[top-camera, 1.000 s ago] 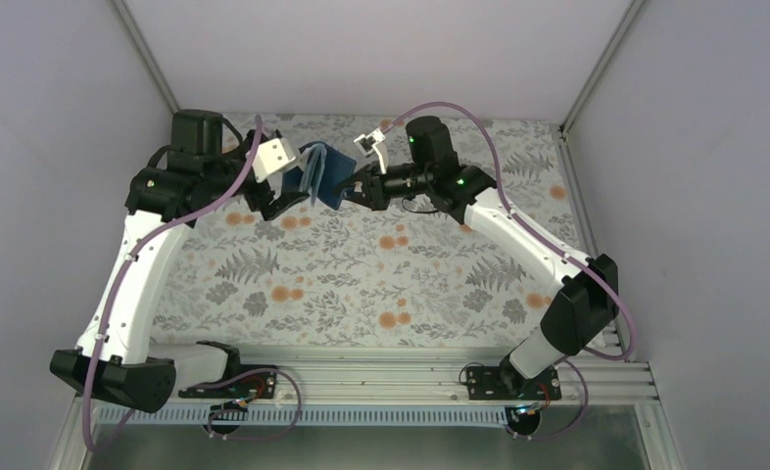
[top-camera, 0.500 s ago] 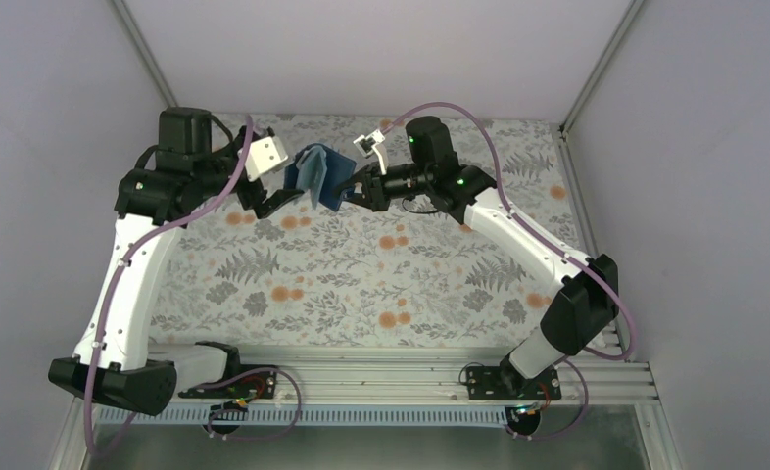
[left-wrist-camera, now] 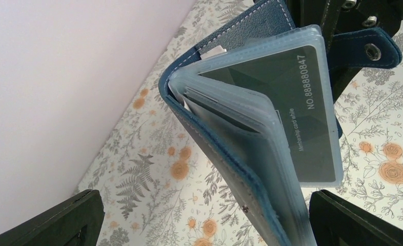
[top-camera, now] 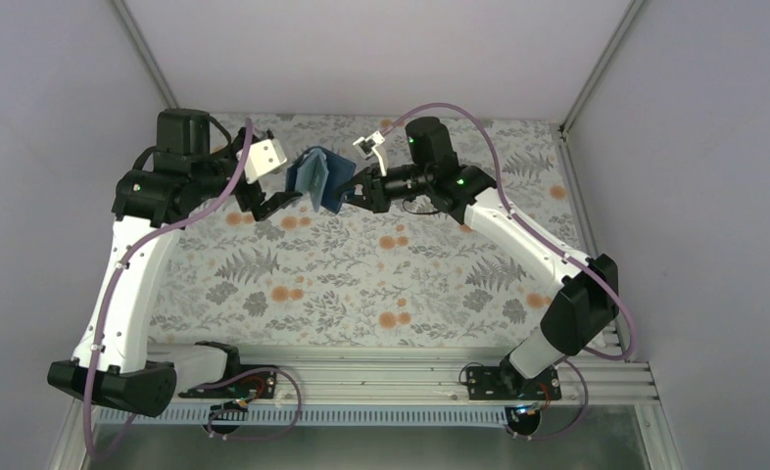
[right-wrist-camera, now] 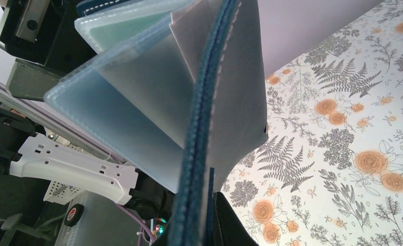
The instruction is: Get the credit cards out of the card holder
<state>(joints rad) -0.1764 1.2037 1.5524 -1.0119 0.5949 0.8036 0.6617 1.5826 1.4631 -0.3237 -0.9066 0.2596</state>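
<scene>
Holding card holder (top-camera: 318, 176) aloft; credit cards (left-wrist-camera: 284, 97) not yet out.
Right end effector (top-camera: 352, 193) clenches its cover; left end effector (top-camera: 283, 192), at its nine o'clock, released.

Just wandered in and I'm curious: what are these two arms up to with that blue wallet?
The right gripper is clamped on the navy card holder, holding it open above the flowered table. The left gripper hangs wide open beside its fanned clear pockets. A dark card sits in one, not yet pulled out.
</scene>
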